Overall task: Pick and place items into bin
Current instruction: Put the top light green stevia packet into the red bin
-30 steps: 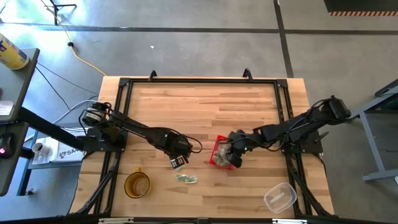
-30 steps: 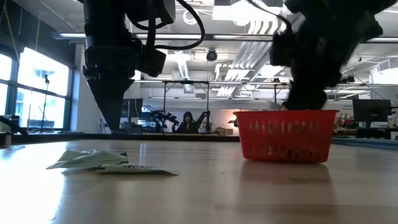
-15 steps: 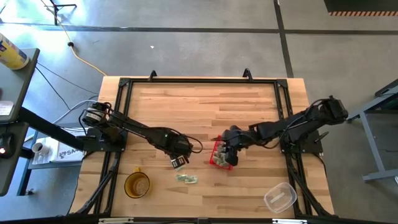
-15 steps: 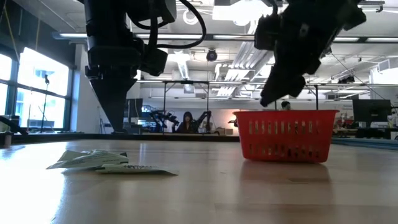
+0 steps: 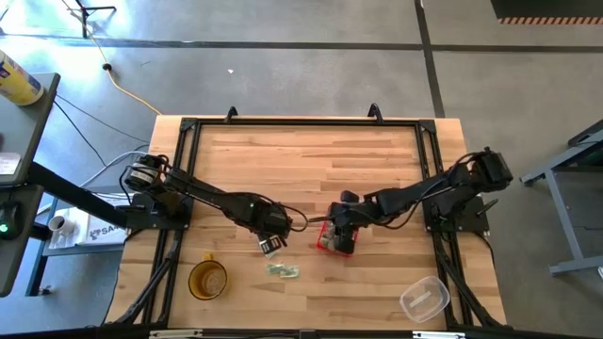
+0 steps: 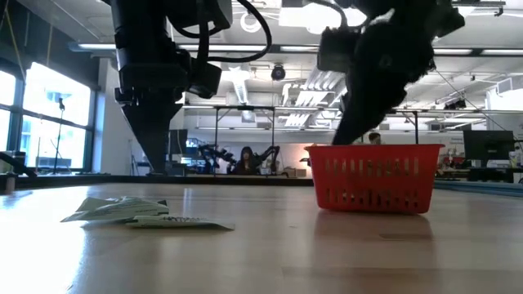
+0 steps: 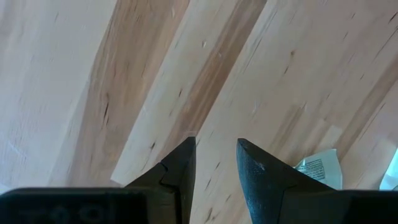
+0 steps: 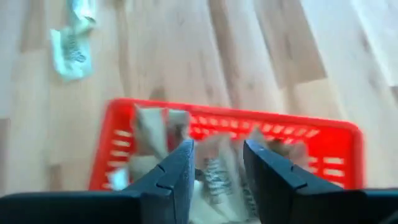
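Observation:
The red basket stands on the table right of centre and holds several pale green-and-white packets. A few more packets lie flat on the wood near the front edge, also seen in the low view. My right gripper is open and empty, and hovers above the basket's left rim. My left gripper is open with a narrow gap. It hangs over bare wood, just far-left of the loose packets; one packet shows beside its finger.
An amber round cup stands near the front-left corner. A clear plastic container sits near the front-right corner. Black frame rails run along the table's edges. Bare wood stretches across the far half.
My right gripper has drifted toward the table's left, from over the packets to above the basket's left rim. The basket and the loose packets have stayed put.

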